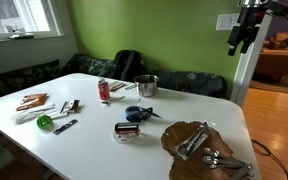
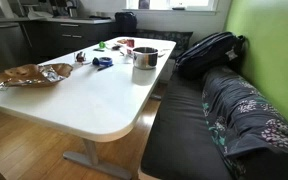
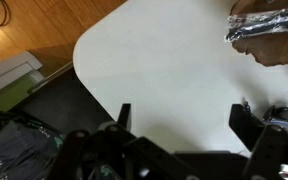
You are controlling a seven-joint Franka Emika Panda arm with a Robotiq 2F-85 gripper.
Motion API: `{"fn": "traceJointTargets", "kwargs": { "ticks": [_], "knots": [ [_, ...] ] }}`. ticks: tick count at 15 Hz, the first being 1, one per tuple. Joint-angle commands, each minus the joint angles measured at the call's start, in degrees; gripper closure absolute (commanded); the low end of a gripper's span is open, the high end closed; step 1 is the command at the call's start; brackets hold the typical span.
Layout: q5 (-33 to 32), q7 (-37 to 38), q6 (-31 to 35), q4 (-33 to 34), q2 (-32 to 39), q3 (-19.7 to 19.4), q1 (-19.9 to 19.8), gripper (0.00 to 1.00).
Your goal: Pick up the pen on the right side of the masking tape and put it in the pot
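- The gripper hangs high in the air, above the right end of the table. It is well apart from all the things it needs.
- In the wrist view its two fingers are spread wide apart, and nothing is between them. I think they are open like that so they can go around the thin pen.
- The pen is a small dark stick lying flat on the table, just to the right of the blue tape. It looks so small from here that I cannot tell if it touches the tape.
- The pot stands upright on the far side of the tape, with a red can to its left. Its top is open, so a pen can drop right in.
- A tape holder lies on the near side of the tape, so the gripper will need to come down with care.
- The picking up has not yet begun. I think the gripper first has to go down and left to reach the pen.
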Motion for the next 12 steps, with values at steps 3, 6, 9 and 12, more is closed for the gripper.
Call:
{"fn": "traceJointTargets", "kwargs": {
  "ticks": [3, 6, 9, 12],
  "knots": [
    [0.16, -0.14, -0.13, 0.08, 0.03, 0.28, -0.31, 0.00],
    [0.16, -0.14, -0.13, 0.08, 0.03, 0.28, -0.31, 0.00],
    [2.07, -0.52, 1.34, 0.14, 0.81, 0.18, 0.77, 0.00],
    [6.50, -3.26, 8.84, 1.92, 7.59, 2.11, 5.87, 0.00]
  ]
}}
